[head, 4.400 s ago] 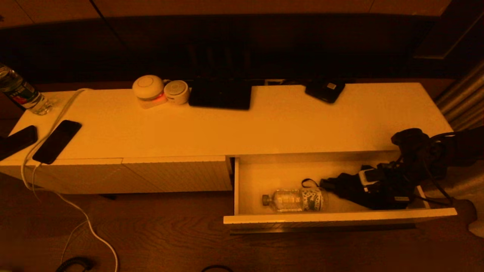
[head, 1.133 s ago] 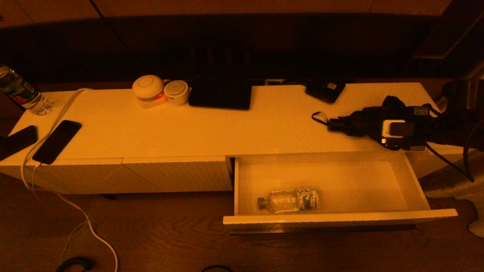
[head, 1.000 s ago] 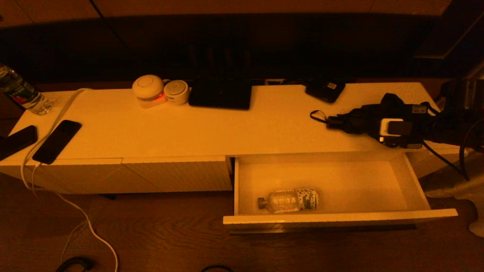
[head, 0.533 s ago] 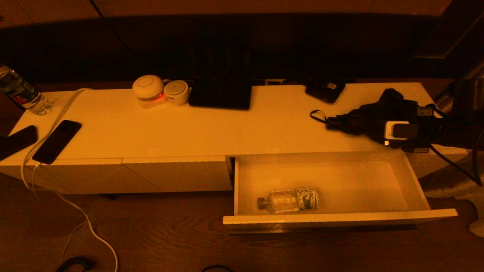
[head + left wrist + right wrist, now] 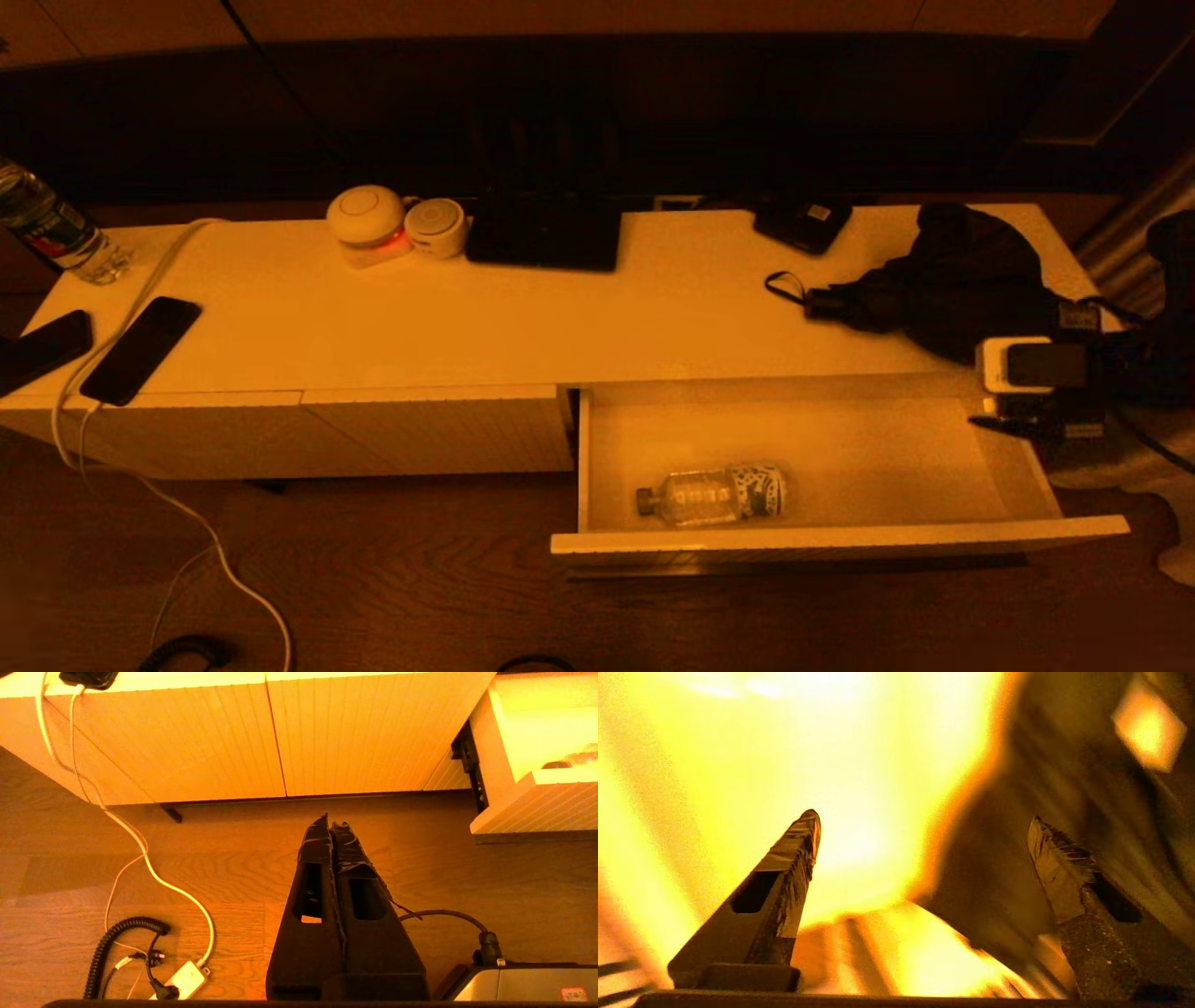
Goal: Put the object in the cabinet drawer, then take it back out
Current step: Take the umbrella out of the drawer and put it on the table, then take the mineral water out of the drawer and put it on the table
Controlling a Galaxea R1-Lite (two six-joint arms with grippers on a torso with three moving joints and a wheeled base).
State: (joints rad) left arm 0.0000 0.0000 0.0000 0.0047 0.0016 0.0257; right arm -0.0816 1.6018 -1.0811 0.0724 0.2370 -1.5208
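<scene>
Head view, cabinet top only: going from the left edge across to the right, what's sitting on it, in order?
Upright water bottle → two dark phones → two round white devices → flat black slab → small black device → folded black umbrella.

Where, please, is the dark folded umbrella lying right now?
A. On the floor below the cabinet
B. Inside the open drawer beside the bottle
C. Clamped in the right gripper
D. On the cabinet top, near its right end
D: the umbrella rests on the cabinet top, clear of the open right gripper.
</scene>
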